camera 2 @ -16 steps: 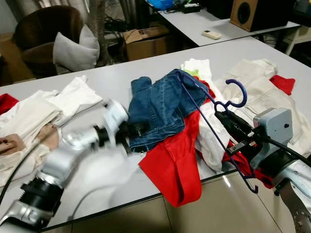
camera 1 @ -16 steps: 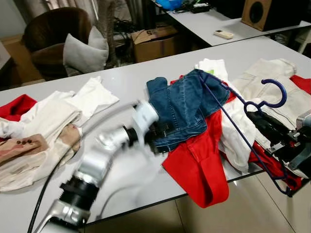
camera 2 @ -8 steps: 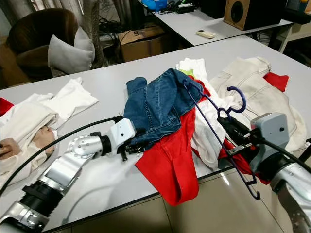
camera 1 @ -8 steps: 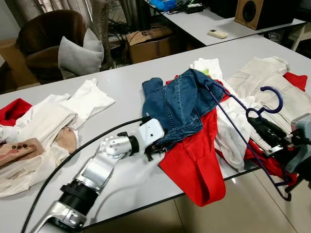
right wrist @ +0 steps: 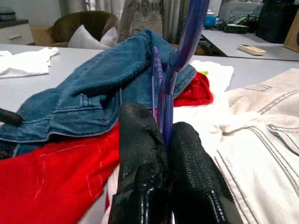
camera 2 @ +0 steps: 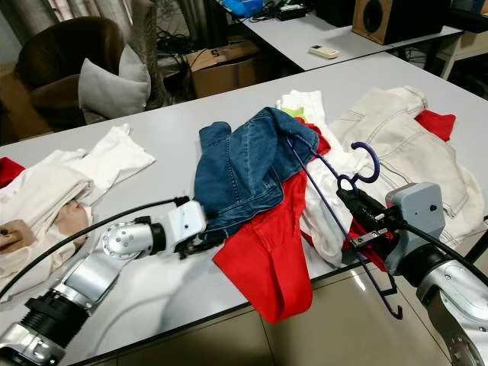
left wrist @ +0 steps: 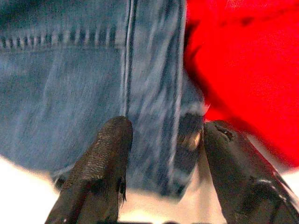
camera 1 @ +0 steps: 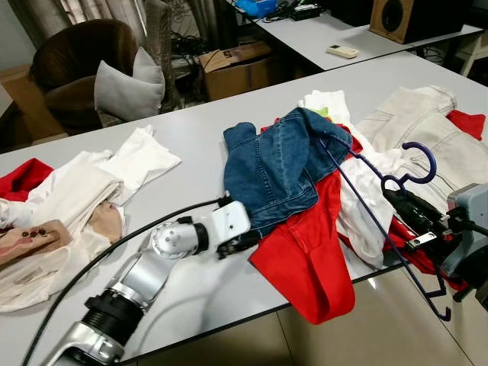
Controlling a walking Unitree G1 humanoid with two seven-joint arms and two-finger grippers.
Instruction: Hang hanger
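Observation:
A dark blue wire hanger (camera 1: 396, 179) stands tilted over the clothes pile, hook up, one end over the blue jeans (camera 1: 278, 164). My right gripper (right wrist: 163, 140) is shut on the hanger just below its hook (camera 2: 364, 162). The jeans lie over a red garment (camera 1: 309, 244) at the table's middle. My left gripper (left wrist: 161, 154) lies low on the table at the jeans' near hem (camera 2: 200, 242), open, with the denim edge between its fingers (left wrist: 105, 158).
White and cream clothes (camera 1: 427, 126) lie at the right of the grey table (camera 1: 191, 130). More white and red clothes (camera 1: 69, 191) are piled at the left. A brown armchair with a pillow (camera 1: 126, 88) and a cardboard box (camera 1: 240, 65) stand beyond the table.
My left gripper has settled at the jeans' hem, its blur gone. The right gripper with the hanger has shifted little; the camera has moved slightly.

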